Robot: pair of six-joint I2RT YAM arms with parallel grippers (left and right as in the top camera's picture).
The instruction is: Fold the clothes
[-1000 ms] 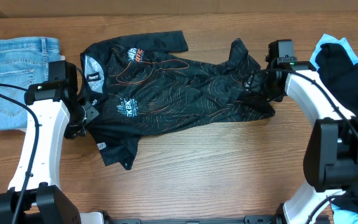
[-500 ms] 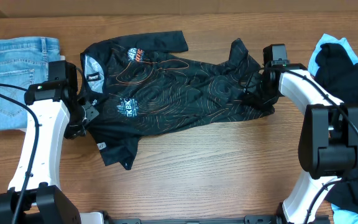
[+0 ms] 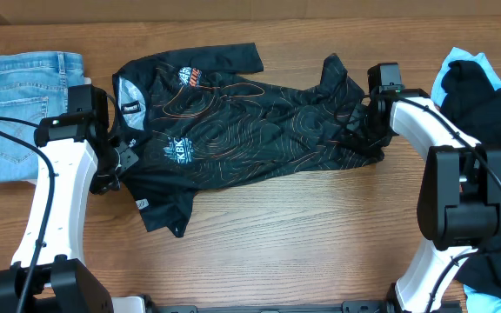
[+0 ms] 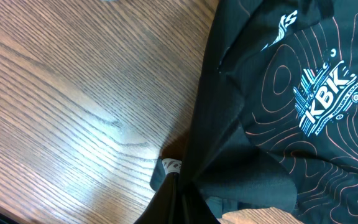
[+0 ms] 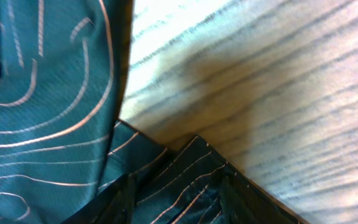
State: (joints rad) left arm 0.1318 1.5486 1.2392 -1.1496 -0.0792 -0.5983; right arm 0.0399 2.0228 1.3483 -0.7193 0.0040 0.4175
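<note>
Lying across the brown wooden table (image 3: 277,243), the black short-sleeved jersey with orange contour lines (image 3: 250,122) is spanning 9 to 3 o'clock. The left wrist view is showing the left gripper (image 4: 178,190) clamping bunched fabric. The right gripper (image 3: 361,122) at 3 o'clock is not yet gripping.

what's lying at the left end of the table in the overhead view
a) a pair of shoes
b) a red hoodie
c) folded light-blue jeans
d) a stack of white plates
c, the folded light-blue jeans lie at the left end of the table, while the black jersey is spread across the middle.
</note>
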